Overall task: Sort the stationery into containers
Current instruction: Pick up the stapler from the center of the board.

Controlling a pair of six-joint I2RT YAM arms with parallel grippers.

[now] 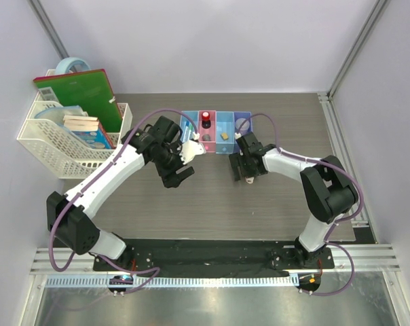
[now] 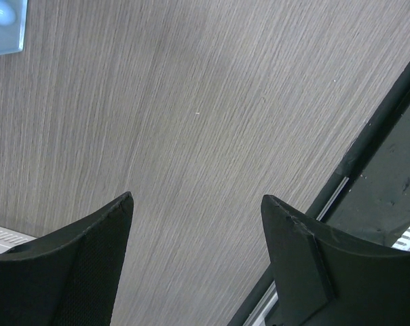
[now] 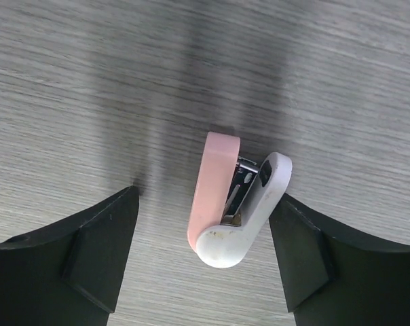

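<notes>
The four joined bins (image 1: 216, 114) stand at the table's back middle. The pink bin holds the red-and-black knob (image 1: 206, 119), the light blue bin beside it a yellow block (image 1: 223, 136), and the purple-blue bin the grey round tub (image 1: 242, 123). The pink-white mini stapler lies on the table between the fingers of my open right gripper (image 3: 203, 195); the right finger (image 3: 300, 251) is almost against it. That gripper (image 1: 246, 174) sits just in front of the bins. My left gripper (image 1: 178, 173) is open and empty (image 2: 197, 204) above bare table.
A white mesh basket (image 1: 56, 146) with a green book (image 1: 79, 92), notebooks and a tape roll (image 1: 72, 64) stands at the back left. The black base rail (image 1: 212, 255) runs along the near edge. A corner of the leftmost light blue bin (image 2: 5, 37) shows in the left wrist view.
</notes>
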